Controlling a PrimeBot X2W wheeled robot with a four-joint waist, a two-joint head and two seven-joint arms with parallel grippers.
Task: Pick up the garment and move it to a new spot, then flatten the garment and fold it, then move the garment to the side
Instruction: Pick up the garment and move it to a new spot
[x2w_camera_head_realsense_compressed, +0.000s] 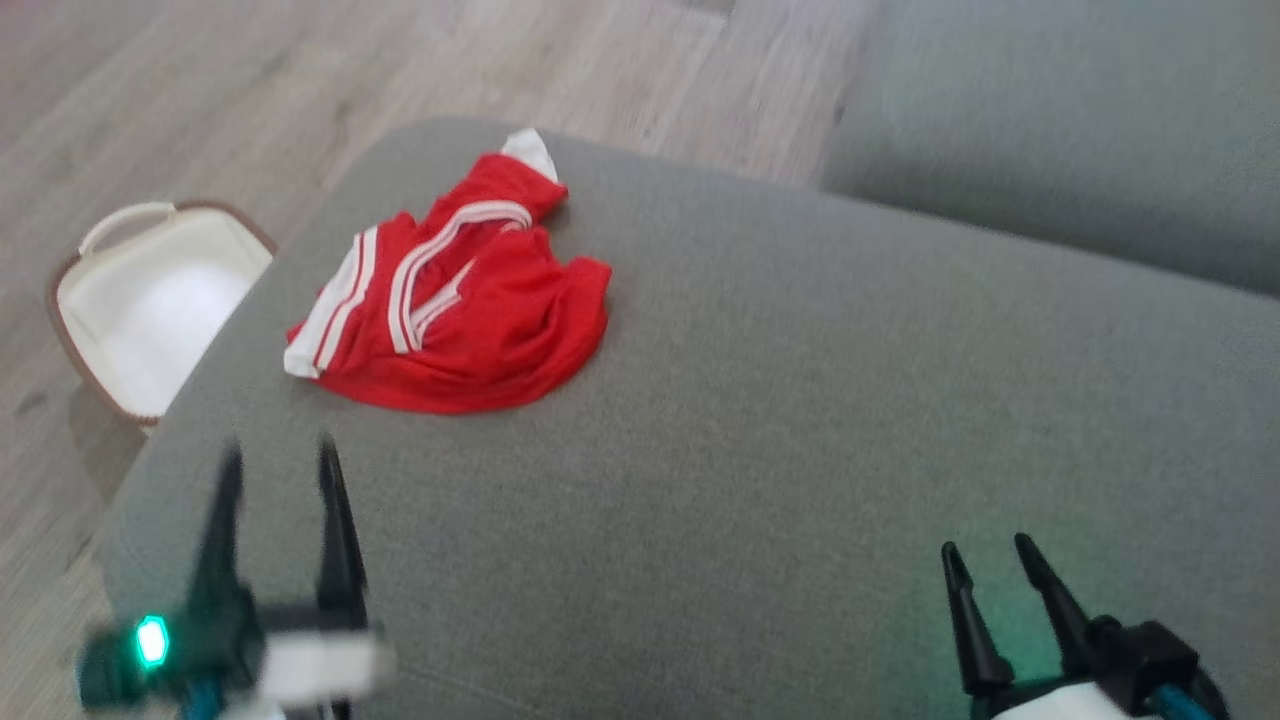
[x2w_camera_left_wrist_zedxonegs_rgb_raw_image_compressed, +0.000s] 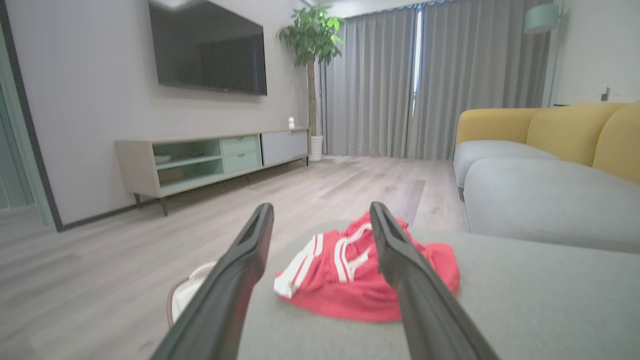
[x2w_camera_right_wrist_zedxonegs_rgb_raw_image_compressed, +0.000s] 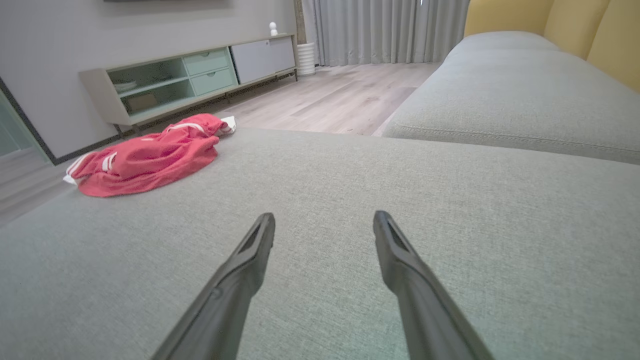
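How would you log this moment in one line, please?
crumpled red white-striped garment on grey fabric cushion, untouched | left gripper open | right gripper open

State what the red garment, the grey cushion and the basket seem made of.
Red garment: thin, soft fabric, perhaps synthetic jersey; it drapes in loose folds. Grey cushion: matte woven upholstery with a visible grain. Basket: white inside, brown rim; material unclear.
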